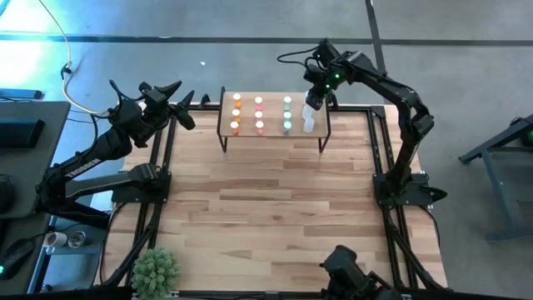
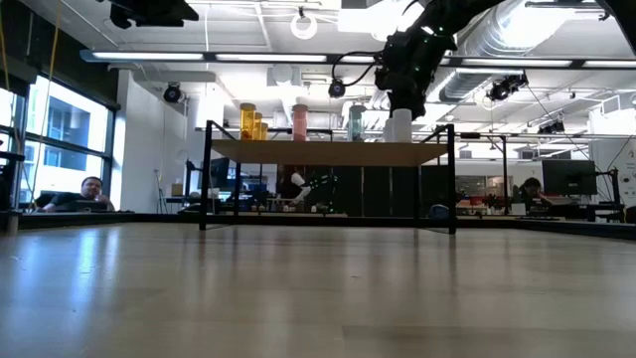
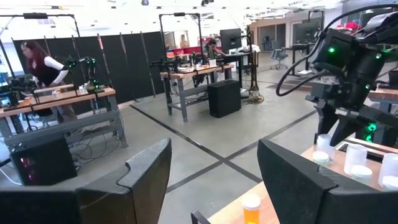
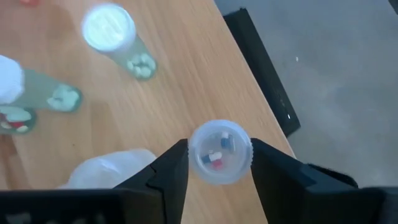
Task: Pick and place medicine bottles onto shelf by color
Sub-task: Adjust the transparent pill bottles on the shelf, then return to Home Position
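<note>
Clear bottle (image 4: 219,152) holding red-and-white capsules stands between right pincer (image 4: 214,168) fingers.

Even overhead lighting; the tabletop (image 1: 275,200) is bright, with only soft shadows under the shelf (image 1: 273,117). A blue-white glare patch (image 1: 21,58) burns out the floor at upper left in the high view. In the low view, ceiling strip lights (image 2: 179,57) and windows (image 2: 60,139) backlight the scene, the shelf legs read as silhouettes, and the near tabletop is soft and reflects a pale sheen. In the right wrist view, a green bottle's white cap (image 4: 109,28) is overexposed and blurred. In the left wrist view, the near fingers (image 3: 146,180) are dark and soft.
</note>
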`<state>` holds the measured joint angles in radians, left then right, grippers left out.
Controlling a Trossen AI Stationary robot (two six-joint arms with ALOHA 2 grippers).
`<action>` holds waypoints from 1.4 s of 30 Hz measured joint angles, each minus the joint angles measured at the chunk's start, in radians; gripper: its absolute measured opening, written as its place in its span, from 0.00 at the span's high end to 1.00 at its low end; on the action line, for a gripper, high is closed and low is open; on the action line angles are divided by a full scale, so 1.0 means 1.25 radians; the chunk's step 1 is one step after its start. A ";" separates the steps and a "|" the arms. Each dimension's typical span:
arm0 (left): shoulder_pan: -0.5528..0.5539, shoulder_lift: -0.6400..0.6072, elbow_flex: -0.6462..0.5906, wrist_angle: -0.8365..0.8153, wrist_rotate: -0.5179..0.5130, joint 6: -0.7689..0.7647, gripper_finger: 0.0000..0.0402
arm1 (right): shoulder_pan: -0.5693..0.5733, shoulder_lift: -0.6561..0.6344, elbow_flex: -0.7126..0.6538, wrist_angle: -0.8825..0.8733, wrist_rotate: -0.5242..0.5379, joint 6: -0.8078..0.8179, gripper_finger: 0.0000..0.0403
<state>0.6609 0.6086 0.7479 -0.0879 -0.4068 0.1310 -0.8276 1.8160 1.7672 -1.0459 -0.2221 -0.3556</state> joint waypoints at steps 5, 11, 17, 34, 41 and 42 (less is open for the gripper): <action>0.000 0.000 0.000 0.000 0.000 0.001 0.43 | 0.003 0.002 -0.001 -0.015 0.031 0.012 0.60; 0.000 0.000 0.000 0.000 0.000 0.002 0.43 | 0.003 0.002 -0.001 -0.012 0.035 0.012 0.60; 0.000 0.000 0.000 -0.002 0.000 0.001 0.43 | 0.003 0.002 -0.001 -0.010 0.030 0.012 0.60; 0.000 0.000 0.000 -0.004 0.001 0.000 0.43 | 0.003 0.002 -0.001 0.015 0.016 0.015 0.59; 0.000 0.000 0.000 -0.004 0.000 0.002 0.43 | 0.003 0.002 -0.001 0.020 0.016 0.027 0.51; 0.000 0.000 0.000 -0.004 0.000 0.002 0.43 | 0.003 0.002 -0.001 0.020 0.016 0.027 0.50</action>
<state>0.6609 0.6086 0.7479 -0.0933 -0.4063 0.1336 -0.8238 1.8179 1.7660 -1.0210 -0.2016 -0.3218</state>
